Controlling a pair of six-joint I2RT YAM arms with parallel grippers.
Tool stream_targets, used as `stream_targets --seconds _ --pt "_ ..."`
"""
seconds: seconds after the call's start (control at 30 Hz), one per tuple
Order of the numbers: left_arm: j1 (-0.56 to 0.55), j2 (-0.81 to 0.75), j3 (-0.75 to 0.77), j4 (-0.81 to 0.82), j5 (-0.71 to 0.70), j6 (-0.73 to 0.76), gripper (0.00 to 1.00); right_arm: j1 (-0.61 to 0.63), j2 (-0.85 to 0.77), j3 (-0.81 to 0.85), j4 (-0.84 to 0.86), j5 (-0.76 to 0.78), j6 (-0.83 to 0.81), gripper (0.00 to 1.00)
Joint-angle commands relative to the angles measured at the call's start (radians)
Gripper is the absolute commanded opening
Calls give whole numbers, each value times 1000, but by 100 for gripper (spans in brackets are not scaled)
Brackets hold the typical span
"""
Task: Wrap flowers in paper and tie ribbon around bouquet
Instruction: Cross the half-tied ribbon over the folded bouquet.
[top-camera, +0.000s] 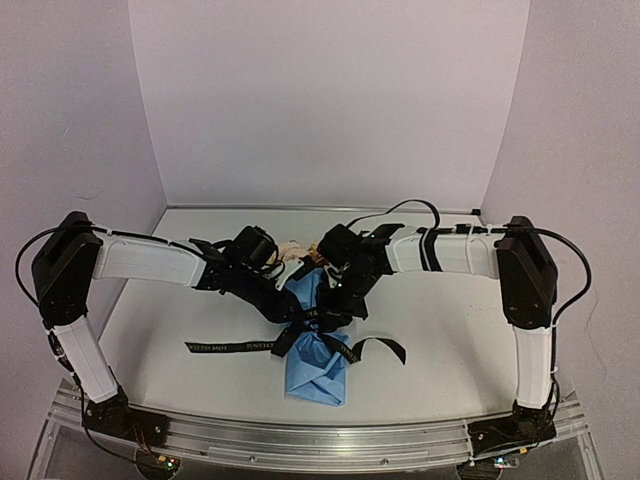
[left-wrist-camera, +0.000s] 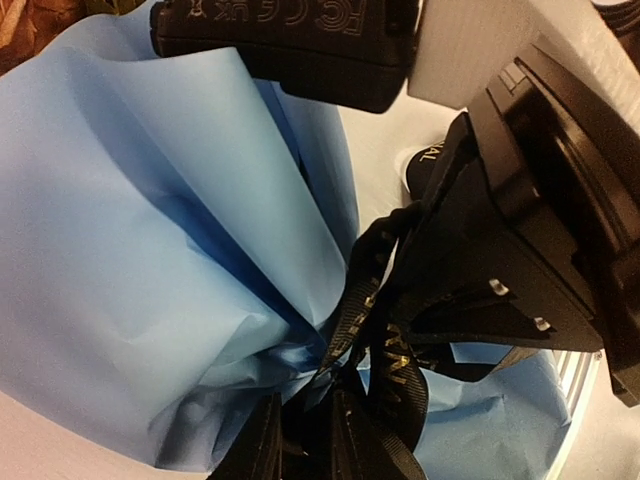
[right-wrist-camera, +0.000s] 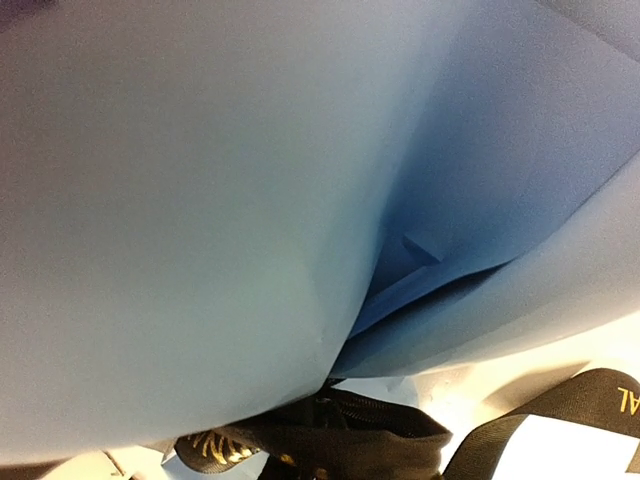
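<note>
The bouquet lies mid-table: light blue paper around the flowers, whose heads stick out at the far end. The black lettered ribbon crosses its waist, with one end trailing to each side. Both grippers meet at that waist. My left gripper comes in from the left. In its wrist view its fingers stand a narrow gap apart below the ribbon's knot; whether they pinch it does not show. My right gripper is shut on the ribbon, with paper filling its view.
The two arms reach in from either side and their black cables hang over them. The right gripper's black body sits close beside the left one. The white table ends at a metal rail at the near edge.
</note>
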Motion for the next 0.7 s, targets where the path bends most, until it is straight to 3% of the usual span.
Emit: stream_targets --seconds 0.0,0.1,0.4,0.67 --pt "3 -21 20 66 42 8 6 6 -52 -15 31 1 -2 0" --pt "3 -55 -9 111 63 1 0 5 -53 -30 64 -7 11 0" --pt "3 -141 -104 226 100 -34 0 0 -98 -139 217 24 36 0" --pt "2 -141 -122 229 177 -31 0 0 -95 -152 328 40 23 0"
